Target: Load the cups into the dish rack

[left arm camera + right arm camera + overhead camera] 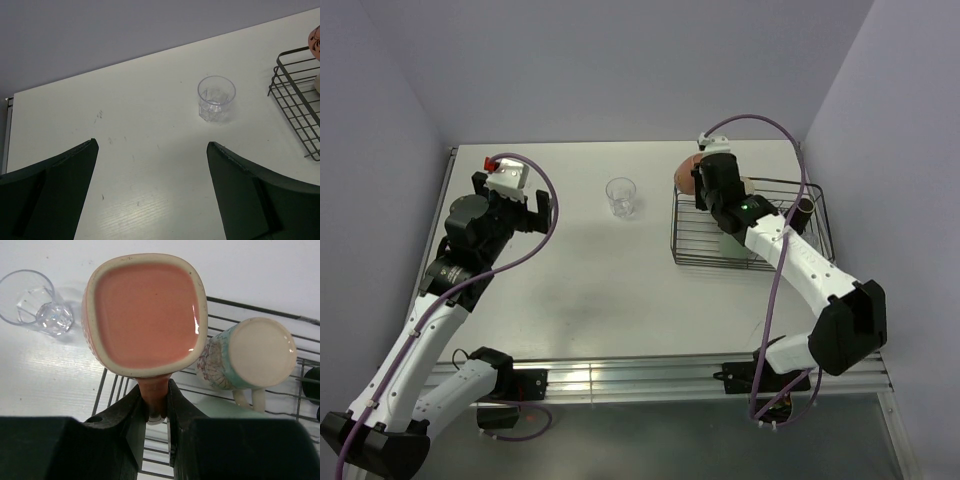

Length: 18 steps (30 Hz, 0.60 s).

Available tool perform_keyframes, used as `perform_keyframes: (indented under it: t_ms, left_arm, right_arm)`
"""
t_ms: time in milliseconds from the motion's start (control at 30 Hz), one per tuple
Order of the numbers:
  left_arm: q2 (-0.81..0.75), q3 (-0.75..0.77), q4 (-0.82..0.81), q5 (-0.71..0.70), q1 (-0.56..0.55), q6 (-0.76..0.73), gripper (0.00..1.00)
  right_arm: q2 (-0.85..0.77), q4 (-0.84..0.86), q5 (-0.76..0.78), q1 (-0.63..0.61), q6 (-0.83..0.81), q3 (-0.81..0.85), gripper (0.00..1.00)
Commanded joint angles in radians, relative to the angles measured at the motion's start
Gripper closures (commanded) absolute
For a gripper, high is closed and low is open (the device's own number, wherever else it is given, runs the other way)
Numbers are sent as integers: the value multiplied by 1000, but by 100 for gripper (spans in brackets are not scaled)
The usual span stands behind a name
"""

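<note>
My right gripper point(156, 392) is shut on the handle of the pinkish mug point(145, 310), which hangs bottom-up over the left end of the black wire dish rack point(260, 309). From above, the mug point(687, 172) shows just beyond the gripper point(704, 184) at the rack's point(674, 228) far-left corner. A cream patterned mug point(250, 357) stands upside down in the rack, with a pale green cup point(225, 407) beside it and a dark brown cup point(804, 208) at the right. A clear glass point(621, 197) point(216, 97) point(35, 300) stands upright on the table. My left gripper point(516, 203) point(151, 142) is open and empty, left of the glass.
The white table point(600, 290) ends at a metal rail along its near edge point(650, 378). Walls close in the far side and both flanks. The rack's left end point(295, 95) shows at the right edge of the left wrist view.
</note>
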<state>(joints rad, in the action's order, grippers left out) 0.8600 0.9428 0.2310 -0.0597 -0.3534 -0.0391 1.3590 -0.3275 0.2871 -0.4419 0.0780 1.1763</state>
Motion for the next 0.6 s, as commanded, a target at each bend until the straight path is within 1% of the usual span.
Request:
perform_keyframes:
  t_ms: [0,67,100,200,300,567]
  left_arm:
    - [-16,27,-19,-26,-2,28,1]
    - [-18,24,-19,-31,-2,30,1]
    - [-18,24,-19,-35,-2,30,1]
    - [-19,24,-19,-38,-2,30,1]
    - [-16,22,-19,-39,-2,70,1]
    - [-6,19,-19,-35,-2,62,1]
  right_arm:
    - [25,88,168,-41,89,51,100]
    - [54,58,198,-49,140,78,100]
    - [69,17,237,-52,157,95,100]
    - [120,-34,311,-63,206,137,100]
    - [127,-9,308,-64,204,123,100]
    - [121,28,268,-61,171,59,100]
